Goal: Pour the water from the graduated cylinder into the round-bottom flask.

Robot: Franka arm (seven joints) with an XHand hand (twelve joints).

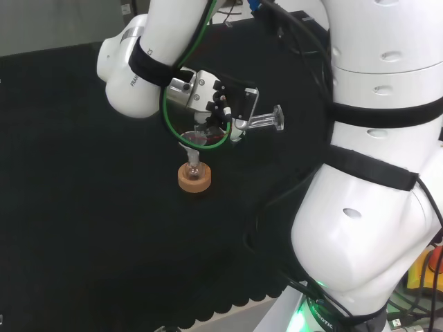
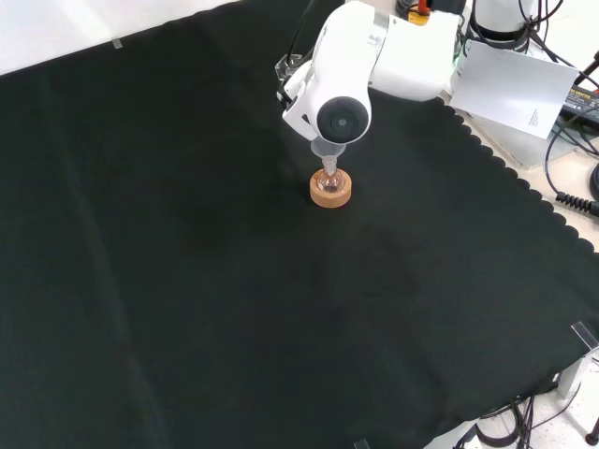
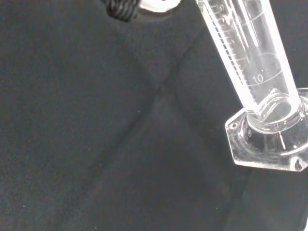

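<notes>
A: Where's the graduated cylinder [image 1: 259, 122]?

B: In the head view it lies nearly level in the hand [image 1: 225, 104], its clear foot pointing right toward the arm's white links, its mouth end over a funnel [image 1: 196, 140]. The black fingers [image 1: 223, 108] are curled round the tube.

A: And the round-bottom flask [image 1: 194, 168]?

B: On a cork ring [image 1: 194, 177] on the black cloth [image 1: 76, 207], just below the hand. The funnel sits in its neck and looks reddish inside.

A: The wrist view?

B: The cylinder's printed scale and hexagonal foot [image 3: 269, 139] show close up against the cloth; whether water remains in it, I cannot tell
</notes>
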